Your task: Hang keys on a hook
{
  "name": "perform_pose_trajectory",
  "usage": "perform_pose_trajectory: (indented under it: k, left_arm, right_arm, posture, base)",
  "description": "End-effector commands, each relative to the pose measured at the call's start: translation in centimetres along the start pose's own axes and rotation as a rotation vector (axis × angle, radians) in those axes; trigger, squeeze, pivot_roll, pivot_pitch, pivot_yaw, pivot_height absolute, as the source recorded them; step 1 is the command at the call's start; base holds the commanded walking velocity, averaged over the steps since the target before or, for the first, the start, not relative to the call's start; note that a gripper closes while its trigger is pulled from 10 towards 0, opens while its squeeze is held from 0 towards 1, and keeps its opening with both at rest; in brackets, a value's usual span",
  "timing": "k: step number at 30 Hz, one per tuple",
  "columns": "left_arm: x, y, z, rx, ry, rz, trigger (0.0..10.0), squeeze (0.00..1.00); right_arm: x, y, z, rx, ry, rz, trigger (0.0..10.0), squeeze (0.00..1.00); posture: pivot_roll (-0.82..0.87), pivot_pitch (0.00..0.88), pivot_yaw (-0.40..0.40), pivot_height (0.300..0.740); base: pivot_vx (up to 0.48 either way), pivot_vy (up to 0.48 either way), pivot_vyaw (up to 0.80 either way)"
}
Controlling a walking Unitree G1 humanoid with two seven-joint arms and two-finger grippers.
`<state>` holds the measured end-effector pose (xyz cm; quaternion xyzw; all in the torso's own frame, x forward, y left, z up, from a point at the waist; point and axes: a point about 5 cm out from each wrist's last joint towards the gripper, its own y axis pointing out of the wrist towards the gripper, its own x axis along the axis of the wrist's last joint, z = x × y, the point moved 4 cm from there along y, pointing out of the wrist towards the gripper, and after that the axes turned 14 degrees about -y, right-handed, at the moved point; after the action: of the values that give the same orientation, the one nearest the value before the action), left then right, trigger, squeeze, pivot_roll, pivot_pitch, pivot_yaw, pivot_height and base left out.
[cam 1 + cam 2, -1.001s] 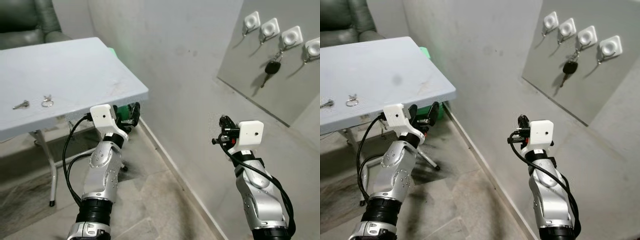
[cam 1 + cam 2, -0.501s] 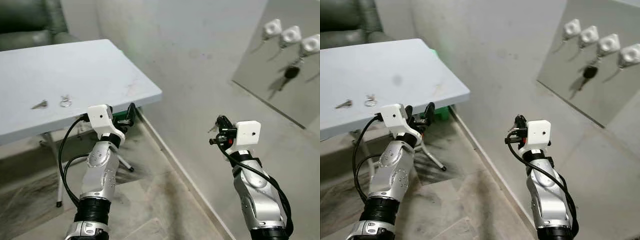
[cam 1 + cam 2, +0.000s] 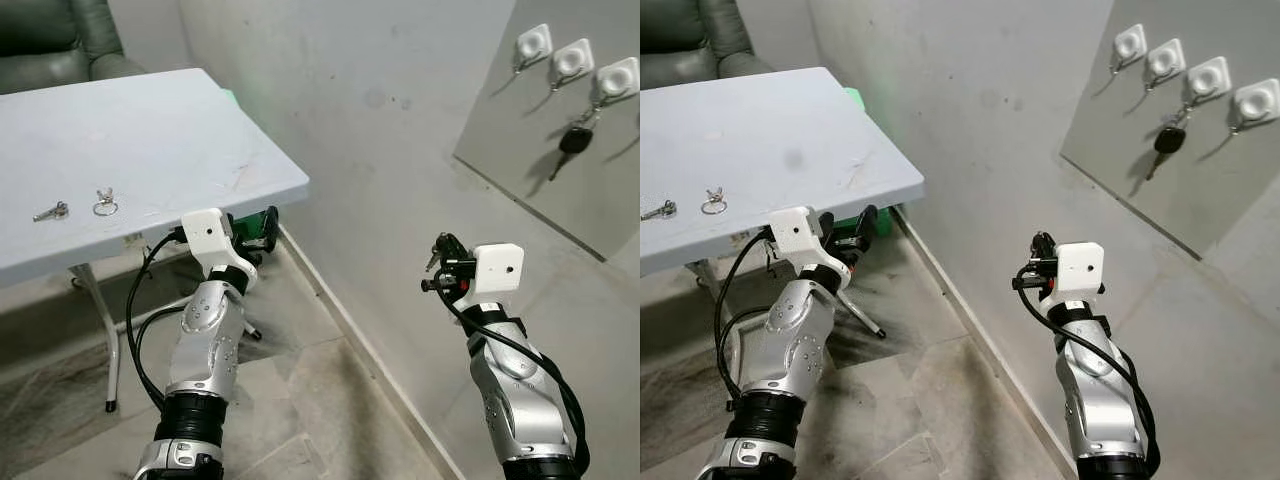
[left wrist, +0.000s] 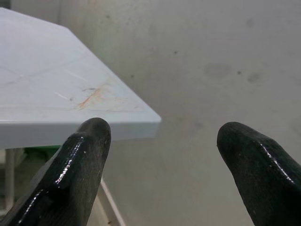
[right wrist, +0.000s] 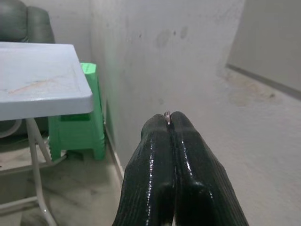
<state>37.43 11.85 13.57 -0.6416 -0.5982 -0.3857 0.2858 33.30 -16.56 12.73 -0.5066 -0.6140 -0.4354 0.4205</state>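
Right gripper [image 5: 169, 123] clenched on a thin key ring [image 5: 167, 114], held low near the wall, well below the hooks [image 3: 1185, 78]; hanging not yet done. One hook already carries a black key [image 3: 1164, 139]. Left gripper [image 4: 160, 146] released, empty, by the surface [image 3: 150, 150], where two keys [image 3: 75, 207] lie. No containers in play

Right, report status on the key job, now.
Right hand shut on a small key ring, short of the wall hooks. Left hand open, empty, by the table edge. One black key already hung; two keys left on table.
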Motion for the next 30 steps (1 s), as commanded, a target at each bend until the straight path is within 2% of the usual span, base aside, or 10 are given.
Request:
perform_pose_trajectory:
  k: [1, 17, 30]
  left_arm:
    - [0.01, 0.15, -0.20, 0.000, 0.029, 0.003, 10.0, 0.00]
    - [0.12, 0.20, 0.04, 0.023, 0.096, -0.006, 10.0, 0.00]
    - [0.30, 0.24, -0.07, 0.031, 0.097, -0.022, 10.0, 0.00]
  right_arm:
    - [0.57, -0.02, -0.18, -0.002, -0.008, -0.020, 10.0, 0.00]
    - [0.43, 0.15, -0.42, 0.003, -0.024, -0.019, 10.0, 0.00]
    - [0.83, 0.69, -1.09, -0.015, -0.032, -0.036, 10.0, 0.00]
  posture:
    - [-0.04, 0.000, -0.066, 0.740]
    - [-0.03, 0.000, -0.061, 0.740]
    - [-0.03, 0.000, -0.060, 0.740]
  base:
    - [0.000, 0.000, 0.00]
    - [0.000, 0.000, 0.00]
    - [0.000, 0.000, 0.00]
